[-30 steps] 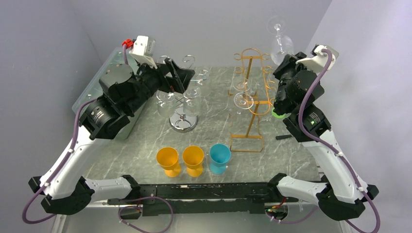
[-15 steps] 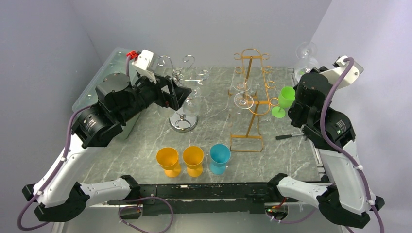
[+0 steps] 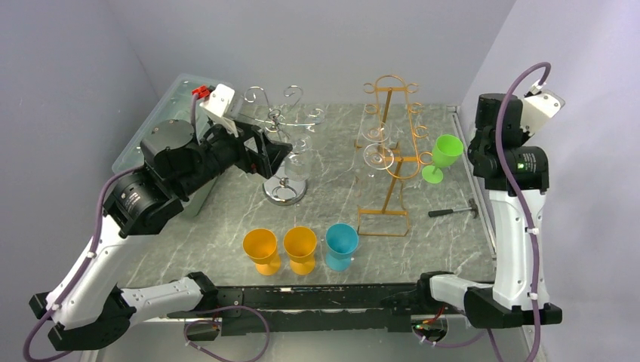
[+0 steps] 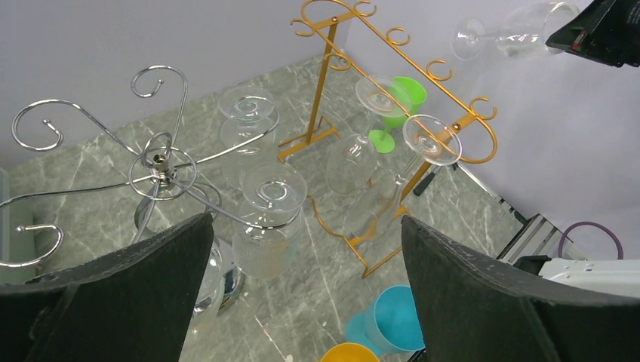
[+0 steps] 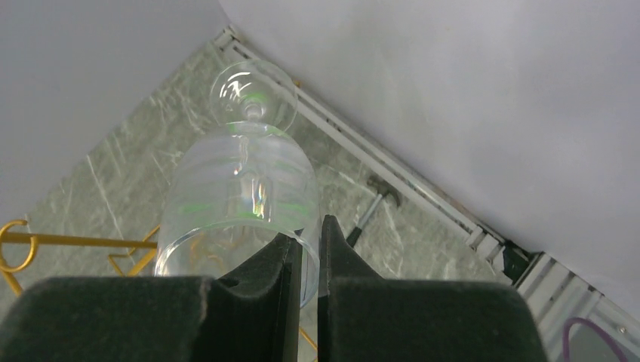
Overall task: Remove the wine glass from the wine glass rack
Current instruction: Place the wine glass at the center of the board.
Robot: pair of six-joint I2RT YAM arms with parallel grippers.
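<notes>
Stand (image 3: 285, 190) left of rack (image 3: 390, 192); 3 cups (image 3: 300, 249) before.

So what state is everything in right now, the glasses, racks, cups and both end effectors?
Right end effector, shut on the wine glass rim.
Wine glass, off the rack, held in the air.
Left end effector, open, empty.
Gold rack, upright, two glasses hanging.
Silver rack, upright, at least two more hanging.
Green cup, upright.
Orange cups, upright.
Blue cup, upright.

Lab: grey-walled robot table (image 3: 226, 226)
</notes>
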